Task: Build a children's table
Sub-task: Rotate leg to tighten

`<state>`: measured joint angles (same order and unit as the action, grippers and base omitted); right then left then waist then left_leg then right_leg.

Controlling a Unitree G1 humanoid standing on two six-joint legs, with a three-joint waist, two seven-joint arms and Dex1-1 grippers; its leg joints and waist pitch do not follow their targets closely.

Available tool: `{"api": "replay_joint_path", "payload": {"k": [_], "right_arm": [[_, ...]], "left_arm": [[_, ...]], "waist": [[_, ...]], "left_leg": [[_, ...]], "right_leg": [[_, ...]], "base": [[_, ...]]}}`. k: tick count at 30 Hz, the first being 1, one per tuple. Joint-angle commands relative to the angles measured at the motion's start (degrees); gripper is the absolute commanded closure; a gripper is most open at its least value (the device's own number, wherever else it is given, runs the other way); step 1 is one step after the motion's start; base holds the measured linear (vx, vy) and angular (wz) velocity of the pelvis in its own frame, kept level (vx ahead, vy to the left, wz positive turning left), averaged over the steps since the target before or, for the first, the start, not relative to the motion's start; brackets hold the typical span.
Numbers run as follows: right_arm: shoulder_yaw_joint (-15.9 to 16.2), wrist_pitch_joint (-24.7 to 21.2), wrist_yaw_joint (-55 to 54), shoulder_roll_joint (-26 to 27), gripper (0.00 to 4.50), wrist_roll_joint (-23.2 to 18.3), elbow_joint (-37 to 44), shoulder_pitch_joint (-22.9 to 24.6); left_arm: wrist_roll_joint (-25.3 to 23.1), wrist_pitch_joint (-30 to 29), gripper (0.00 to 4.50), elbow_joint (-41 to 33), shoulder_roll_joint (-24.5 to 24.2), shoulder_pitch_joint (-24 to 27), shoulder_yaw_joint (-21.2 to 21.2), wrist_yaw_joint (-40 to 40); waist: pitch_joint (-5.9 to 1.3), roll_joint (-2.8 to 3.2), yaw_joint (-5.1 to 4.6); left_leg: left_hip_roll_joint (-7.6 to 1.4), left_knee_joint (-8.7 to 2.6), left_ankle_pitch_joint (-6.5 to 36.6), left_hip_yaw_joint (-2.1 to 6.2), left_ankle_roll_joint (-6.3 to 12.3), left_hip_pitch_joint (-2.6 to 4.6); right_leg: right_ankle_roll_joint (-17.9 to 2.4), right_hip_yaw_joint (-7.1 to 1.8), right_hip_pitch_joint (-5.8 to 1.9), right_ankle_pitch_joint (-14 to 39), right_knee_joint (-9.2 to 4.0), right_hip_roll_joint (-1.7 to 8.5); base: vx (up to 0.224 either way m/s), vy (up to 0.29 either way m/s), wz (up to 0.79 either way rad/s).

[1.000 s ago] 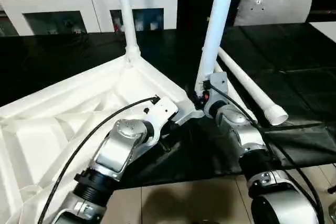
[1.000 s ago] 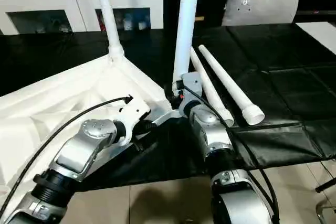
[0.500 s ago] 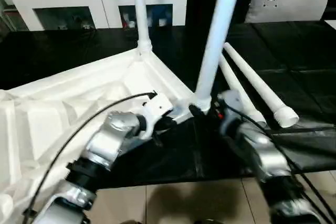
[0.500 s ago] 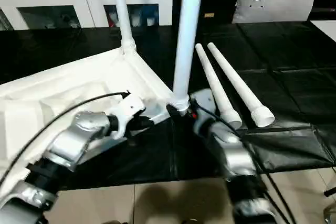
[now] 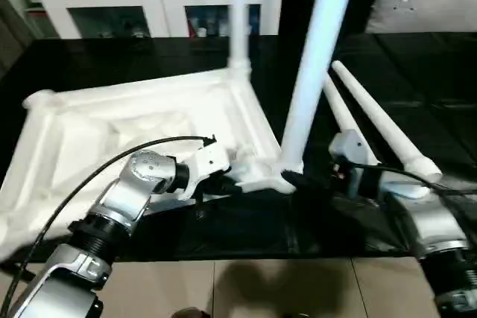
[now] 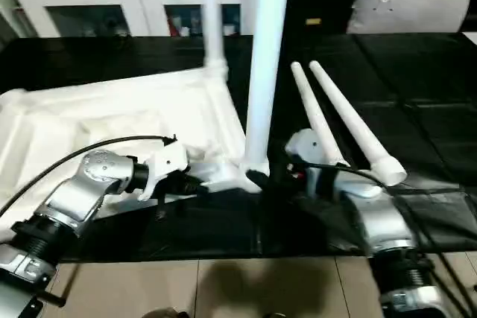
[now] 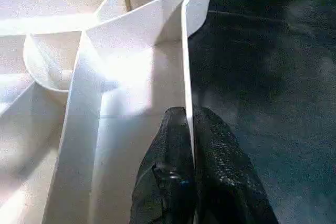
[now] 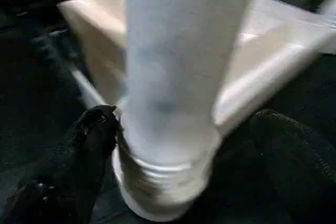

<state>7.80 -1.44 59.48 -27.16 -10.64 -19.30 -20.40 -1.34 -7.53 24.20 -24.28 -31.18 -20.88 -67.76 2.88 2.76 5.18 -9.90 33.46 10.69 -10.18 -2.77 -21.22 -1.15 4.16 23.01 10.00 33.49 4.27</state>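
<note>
- We see the white tabletop [image 5: 149,128] lying upside down on a black mat [image 5: 417,72], ribbed underside up, filling the scene from the centre toward nine o'clock.
- Two white legs stand upright in its corner sockets: the near leg [image 5: 317,65] at the corner closest to us, the far leg [image 5: 239,16] toward twelve o'clock.
- Two loose legs [image 5: 376,121] lie side by side on the mat at about two o'clock, flared ends toward us.
- Our left gripper [image 7: 188,145] is clenched on the thin rim wall of the tabletop, one finger on each side, near the socket of the near leg.
- Our right gripper [image 8: 173,140] is released, its fingers [image 8: 86,129] spread wide on both sides of the near leg's base.
- A white glass-door cabinet [image 5: 149,5] stands at eleven o'clock; a grey cushion [image 5: 428,5] sits at one o'clock.
</note>
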Motion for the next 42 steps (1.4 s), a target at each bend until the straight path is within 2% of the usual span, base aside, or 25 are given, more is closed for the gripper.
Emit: {"api": "replay_joint_path", "payload": {"k": [1, 3, 5, 6, 8, 9, 10, 14, 16, 20, 21, 24, 26, 28, 29, 31, 32, 33, 34, 35, 36, 39, 40, 41, 42], "right_arm": [[1.4, 1.2, 2.8, -0.9, 0.22, 0.9, -0.3, -1.1], [3.1, 2.2, 5.0, -1.5, 0.42, 1.4, -1.3, -1.7], [3.5, 2.2, 5.6, -1.4, 0.54, 1.3, -1.7, -2.0], [3.7, 1.9, 6.6, -1.3, 0.67, 0.9, -2.0, -2.3], [3.8, 1.5, 7.4, -1.2, 0.85, 0.5, -2.3, -2.6], [3.8, 0.9, 8.5, -1.1, 0.88, 0.2, -2.6, -3.0], [3.9, 0.4, 9.7, -1.2, 0.93, -0.1, -2.6, -3.2], [4.3, -0.9, 12.0, -1.4, 1.41, -1.0, -2.8, -3.6], [4.4, -1.2, 12.6, -1.4, 1.51, -1.6, -2.9, -3.6], [4.3, -2.4, 13.4, -0.9, 1.70, -2.7, -2.7, -3.1], [3.7, -4.2, 13.4, -0.2, 1.72, -4.0, -2.1, -2.5], [2.2, -9.4, 11.2, 3.0, 1.75, -7.1, -0.3, -0.9], [2.1, -10.1, 10.3, 3.8, 1.76, -7.2, -0.1, -0.7], [2.3, -11.0, 4.0, 6.9, 1.76, -4.9, -1.6, -0.8], [2.3, -11.0, 4.0, 6.9, 1.76, -4.9, -1.6, -0.8], [2.4, -11.0, -2.1, 9.6, 1.76, -2.4, -3.7, -1.5], [1.7, -11.1, -6.9, 12.2, 1.76, -1.7, -6.1, -2.6], [1.1, -11.5, -10.2, 14.0, 1.76, -1.3, -7.6, -3.3], [0.3, -12.0, -14.3, 16.2, 1.76, -1.1, -9.5, -4.5], [-0.7, -12.4, -18.4, 18.2, 1.76, -0.8, -11.4, -5.6], [-0.7, -12.4, -18.4, 18.2, 1.76, -0.8, -11.4, -5.6], [-3.6, -13.0, -28.4, 22.7, 1.76, 0.7, -15.3, -8.1], [-4.0, -12.8, -29.9, 23.3, 1.76, 1.0, -16.0, -8.5], [-4.0, -12.0, -29.6, 23.4, 1.41, 0.9, -16.3, -8.5], [-4.5, -11.5, -28.9, 23.6, 1.06, 0.0, -16.2, -8.3]], "left_arm": [[-0.4, 1.6, 4.50, 0.0, -0.8, -0.3, -2.6, -4.1], [-0.5, 3.0, 4.50, 0.1, -1.5, -0.5, -3.3, -6.1], [-0.5, 3.5, 4.50, 0.2, -1.8, -0.6, -3.6, -6.9], [-0.4, 4.2, 4.50, 0.3, -2.0, -0.8, -3.9, -7.6], [-0.3, 4.5, 4.50, 0.2, -2.3, -0.8, -4.1, -8.5], [-0.2, 5.1, 4.50, 0.3, -2.5, -0.8, -4.2, -9.3], [-0.2, 5.4, 4.50, 0.4, -2.7, -0.8, -4.3, -9.9], [-0.2, 5.9, 4.50, 0.8, -2.8, -0.8, -4.5, -10.8], [-0.1, 5.9, 4.50, 1.1, -2.6, -0.9, -4.3, -10.4], [0.9, 4.4, 4.50, 1.4, -1.9, -0.6, -3.3, -9.4], [1.7, 2.6, 4.50, 0.6, -1.5, -0.1, -2.8, -8.9], [3.0, -3.8, 4.50, -2.3, -0.1, 1.9, -0.9, -5.0], [3.4, -5.5, 4.50, -3.1, 0.4, 2.5, -0.3, -4.0], [4.2, -10.2, 4.50, -6.3, 2.0, 4.0, 1.0, -0.4], [4.2, -10.2, 4.50, -6.3, 2.0, 4.0, 1.0, -0.4], [4.4, -14.1, 4.50, -8.6, 3.9, 4.7, 2.1, 3.3], [4.4, -17.2, 4.50, -9.9, 6.3, 4.8, 3.0, 7.0], [4.4, -19.2, 4.50, -10.9, 7.9, 4.8, 3.5, 9.5], [4.1, -21.7, 4.50, -11.7, 10.1, 4.6, 4.1, 12.6], [3.2, -23.1, 4.50, -11.9, 12.2, 4.2, 4.5, 15.9], [3.2, -23.1, 4.50, -11.9, 12.2, 4.2, 4.5, 15.9], [0.8, -25.0, 4.50, -12.0, 17.3, 3.1, 5.1, 23.5], [0.4, -25.3, 4.50, -12.0, 18.1, 2.9, 5.2, 24.7], [0.3, -25.5, 4.50, -11.9, 18.7, 2.7, 5.0, 25.4], [0.1, -25.4, 4.50, -11.7, 19.0, 2.5, 4.8, 25.8]], "waist": [[-3.82, -0.65, 0.09], [-3.70, -0.97, 0.16], [-3.54, -0.90, 0.16], [-3.44, -1.37, 0.19], [-3.44, -1.32, 0.23], [-3.44, -1.27, 0.24], [-3.51, -1.73, 0.19], [-3.78, -1.36, 0.39], [-3.83, -1.48, 0.44], [-3.80, -1.49, 0.58], [-3.78, -1.14, 0.61], [-3.79, -1.31, 0.65], [-3.69, -1.32, 0.50], [-3.50, -1.37, 0.35], [-3.35, -1.39, -0.09], [-3.13, -1.34, -0.70], [-3.18, -1.31, -1.06], [-2.96, -1.36, -1.67], [-3.04, -1.47, -2.08], [-3.06, -1.40, -2.38], [-3.11, -1.43, -2.50], [-3.10, -1.34, -2.79], [-3.40, -1.24, -2.53], [-3.37, -1.06, -2.58], [-3.43, -1.08, -2.41]], "left_leg": [[-3.52, -3.39, 8.8, 0.87, 6.45, 0.54], [-3.46, -3.41, 9.9, 0.86, 5.97, 0.56], [-3.47, -3.48, 11.3, 0.87, 5.13, 0.61], [-3.44, -3.54, 11.8, 0.92, 4.87, 0.53], [-3.49, -3.59, 12.1, 0.94, 4.47, 0.64], [-3.50, -3.59, 12.2, 0.94, 4.37, 0.67], [-3.49, -3.55, 11.6, 0.89, 4.43, 0.58], [-3.46, -3.29, 9.3, 0.91, 5.28, 0.45], [-3.41, -3.18, 8.5, 0.84, 5.67, 0.38], [-3.41, -3.22, 9.1, 0.84, 5.38, 0.49], [-3.39, -3.20, 9.2, 0.85, 5.20, 0.50], [-3.55, -3.29, 9.2, 0.93, 5.17, 0.47], [-3.53, -3.36, 9.6, 0.90, 4.82, 0.44], [-3.36, -3.50, 10.5, 0.99, 4.20, 0.47], [-3.25, -3.69, 11.6, 1.12, 3.34, 0.37], [-3.02, -3.78, 13.8, 1.22, 2.36, 0.55], [-3.26, -3.84, 13.9, 1.25, 1.61, 0.57], [-2.91, -3.87, 15.0, 1.33, 1.31, 0.54], [-2.80, -3.81, 15.0, 1.47, 1.19, 0.42], [-2.93, -3.82, 14.6, 1.43, 0.87, 0.35], [-2.78, -3.74, 14.7, 1.48, 0.95, 0.59], [-2.59, -3.59, 14.5, 1.27, 1.73, 0.50], [-2.63, -3.57, 13.7, 1.40, 1.91, 0.50], [-2.69, -3.56, 13.6, 1.32, 2.05, 0.44], [-2.78, -3.51, 13.6, 1.23, 2.44, 0.68]], "right_leg": [[-14.4, -2.70, -3.19, 7.5, -2.83, 4.40], [-14.1, -2.73, -3.07, 10.1, -2.99, 4.47], [-13.4, -2.81, -2.92, 12.9, -3.19, 4.47], [-12.8, -2.86, -2.97, 14.6, -3.24, 4.56], [-12.2, -2.92, -2.84, 15.9, -3.36, 4.58], [-12.1, -2.91, -2.77, 16.0, -3.41, 4.53], [-12.0, -2.93, -2.86, 15.3, -3.32, 4.50], [-13.0, -2.86, -2.97, 11.8, -2.81, 4.48], [-13.5, -2.82, -2.99, 10.1, -2.66, 4.41], [-13.5, -2.78, -3.02, 11.2, -2.75, 4.44], [-13.5, -2.80, -3.02, 11.4, -2.70, 4.42], [-13.7, -2.79, -3.07, 10.9, -2.70, 4.43], [-13.7, -2.76, -3.00, 11.9, -2.74, 4.41], [-13.1, -2.77, -2.86, 14.5, -3.15, 4.48], [-12.5, -2.73, -2.94, 16.8, -3.32, 4.50], [-10.4, -2.71, -2.79, 22.5, -4.05, 4.55], [-10.7, -2.84, -2.75, 22.3, -3.70, 4.62], [-10.1, -2.57, -2.63, 24.9, -4.31, 4.48], [-9.6, -2.58, -2.82, 26.0, -4.36, 4.59], [-9.6, -2.66, -2.81, 25.4, -4.17, 4.53], [-9.2, -2.51, -2.61, 26.1, -4.58, 4.49], [-9.2, -2.63, -2.37, 25.3, -4.66, 4.27], [-9.0, -2.57, -2.65, 24.4, -4.56, 4.40], [-9.2, -2.67, -2.50, 23.2, -4.50, 4.31], [-9.6, -2.70, -2.39, 21.2, -4.48, 4.15]], "base": [[0.000, 0.000, 0.00], [0.000, 0.000, 0.00], [0.000, 0.000, 0.00], [0.000, 0.000, 0.00], [0.000, 0.000, 0.00], [0.000, 0.000, 0.00], [0.000, 0.000, 0.00], [0.000, 0.000, 0.00], [0.000, 0.000, 0.00], [0.000, 0.000, 0.00], [0.000, 0.000, 0.00], [0.000, 0.000, 0.00], [0.000, 0.000, 0.00], [0.000, 0.000, 0.00], [0.000, 0.000, 0.00], [0.000, 0.000, 0.00], [0.000, 0.000, 0.00], [0.000, 0.000, 0.00], [0.000, 0.000, 0.00], [0.000, 0.000, 0.00], [0.000, 0.000, 0.00], [0.000, 0.000, 0.00], [0.000, 0.000, 0.00], [0.000, 0.000, 0.00], [0.000, 0.000, 0.00]]}}
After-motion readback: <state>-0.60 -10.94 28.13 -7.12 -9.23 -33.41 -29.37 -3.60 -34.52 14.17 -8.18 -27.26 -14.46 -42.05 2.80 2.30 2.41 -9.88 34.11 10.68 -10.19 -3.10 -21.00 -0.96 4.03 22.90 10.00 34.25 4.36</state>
